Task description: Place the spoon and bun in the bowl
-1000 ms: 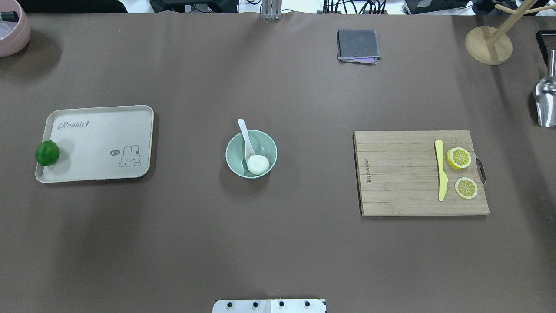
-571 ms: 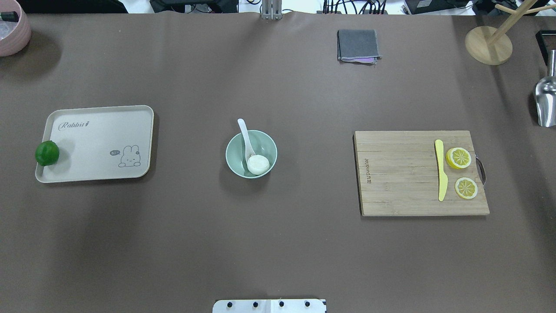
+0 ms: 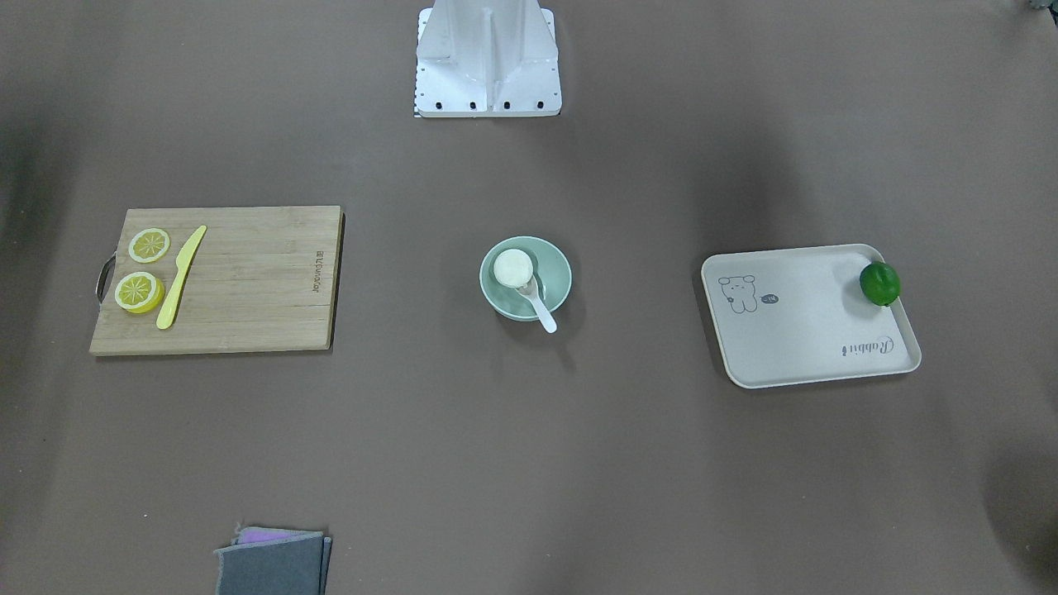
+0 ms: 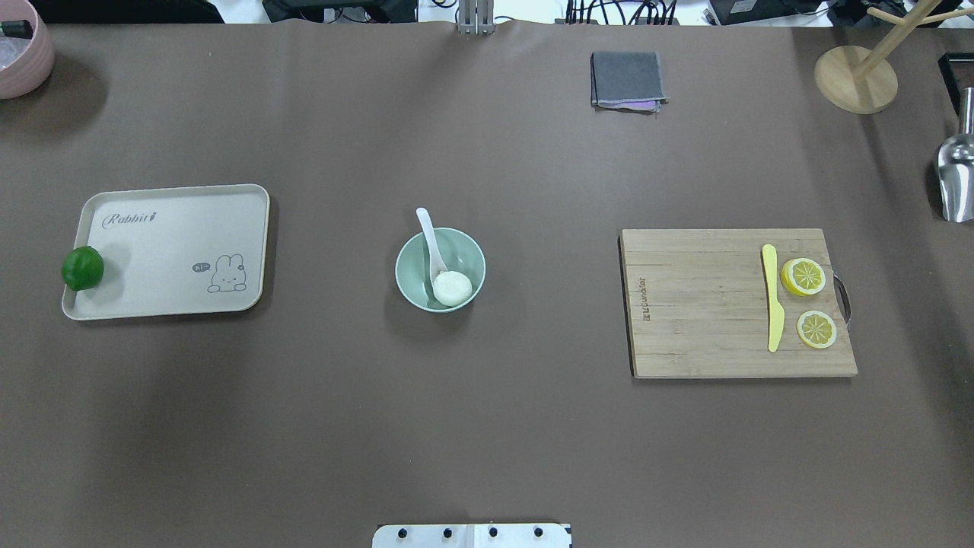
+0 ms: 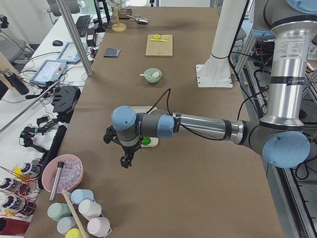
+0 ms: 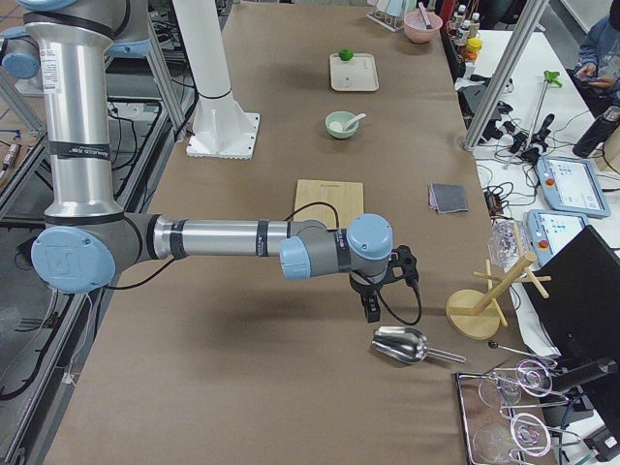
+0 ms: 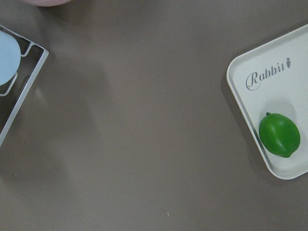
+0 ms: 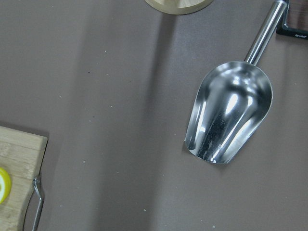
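Observation:
The mint-green bowl (image 4: 411, 266) stands at the table's middle, also in the front view (image 3: 555, 277). The white bun (image 4: 453, 288) lies inside it. The white spoon (image 4: 428, 228) rests in the bowl with its scoop next to the bun and its handle sticking out over the rim (image 3: 543, 314). My left gripper (image 5: 126, 161) hangs over the table's left end near the tray. My right gripper (image 6: 373, 312) hangs over the right end above a metal scoop. Both are far from the bowl and show only in side views, so I cannot tell if they are open or shut.
A beige tray (image 4: 175, 251) with a green lime (image 4: 82, 268) sits left of the bowl. A wooden cutting board (image 4: 700, 304) with a yellow knife (image 4: 773, 297) and lemon slices (image 4: 803, 276) sits right. A grey cloth (image 4: 627, 79), a wooden stand (image 4: 856, 78) and a metal scoop (image 8: 231, 115) lie farther off.

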`<state>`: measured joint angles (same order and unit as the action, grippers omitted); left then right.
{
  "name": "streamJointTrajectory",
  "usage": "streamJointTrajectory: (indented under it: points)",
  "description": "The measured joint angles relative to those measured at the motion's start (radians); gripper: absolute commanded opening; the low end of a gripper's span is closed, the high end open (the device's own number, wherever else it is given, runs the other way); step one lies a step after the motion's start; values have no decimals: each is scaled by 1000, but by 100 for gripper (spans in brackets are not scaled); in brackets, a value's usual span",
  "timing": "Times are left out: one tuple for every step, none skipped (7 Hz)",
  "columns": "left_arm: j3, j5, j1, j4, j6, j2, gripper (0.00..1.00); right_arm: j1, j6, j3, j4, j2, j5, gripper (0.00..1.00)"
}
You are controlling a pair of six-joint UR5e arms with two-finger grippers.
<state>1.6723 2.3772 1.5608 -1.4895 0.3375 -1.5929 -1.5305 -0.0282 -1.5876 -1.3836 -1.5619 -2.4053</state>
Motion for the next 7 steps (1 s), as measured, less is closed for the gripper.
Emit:
streamJointTrajectory:
  points:
    - [-2,-6,-5,0,0,1,98,0,0,0,0,-1,0,100]
    - [-4,-14,-9,0,1,2,98,0,1,0,0,-1,0,100]
    - [-4,-18,-12,0,1,2,98,0,1,0,0,-1,0,100]
    - [-5,-20,-12,0,2,2,98,0,1,0,1,-1,0,100]
    - [-5,-21,-13,0,3,3,98,0,1,0,1,-1,0,100]
    - [-5,-21,-13,0,3,3,98,0,1,0,1,-1,0,100]
    - [-5,-21,-13,0,2,3,98,0,1,0,1,-1,0,100]
